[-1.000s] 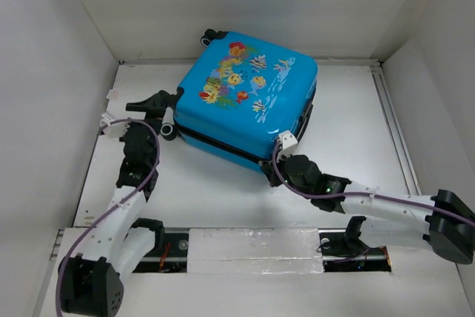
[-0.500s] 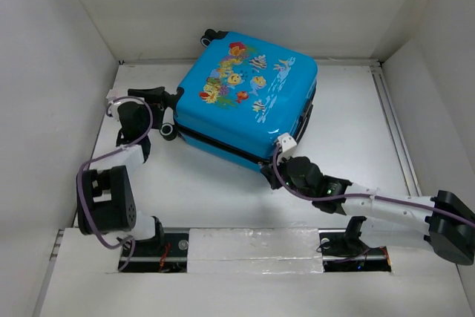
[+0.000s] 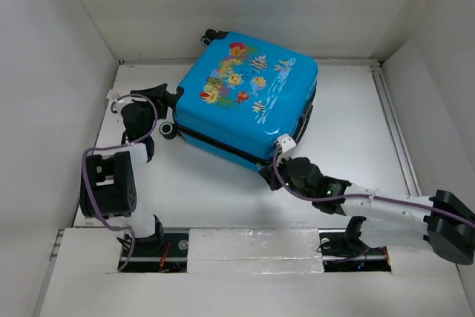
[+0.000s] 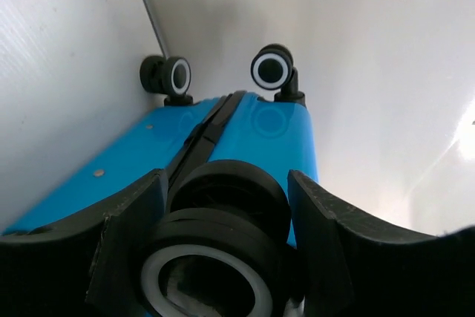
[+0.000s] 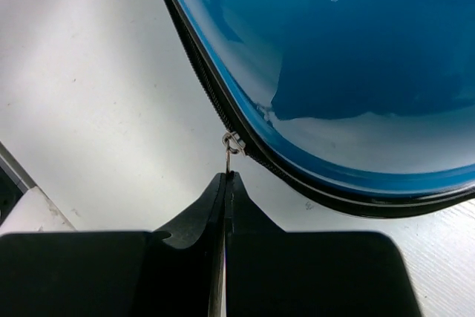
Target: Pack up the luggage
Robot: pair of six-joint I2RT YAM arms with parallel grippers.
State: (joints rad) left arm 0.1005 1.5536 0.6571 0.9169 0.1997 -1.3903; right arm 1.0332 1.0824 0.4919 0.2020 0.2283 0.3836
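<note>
The luggage (image 3: 249,98) is a closed bright blue suitcase with a fish print, lying flat at the back of the white table (image 3: 349,124). My left gripper (image 3: 169,99) is at its left corner, and in the left wrist view the two fingers clamp a black wheel (image 4: 230,194) of the luggage (image 4: 274,131). My right gripper (image 3: 269,172) is at the near corner. In the right wrist view its tips (image 5: 226,177) are shut on the small metal zipper pull (image 5: 230,152), which hangs off the black zipper track (image 5: 297,176) under the blue shell (image 5: 334,57).
White walls box in the table on the left, back and right. A rail (image 3: 392,124) runs along the right side. Two more luggage wheels (image 4: 272,69) (image 4: 172,76) stand at the far end near the back wall. A taped strip (image 3: 252,246) covers the near edge.
My left arm has folded back to the left, and its gripper has moved onto the luggage wheel and narrowed around it. My right gripper, still pinched shut, has shifted slightly toward the near side.
</note>
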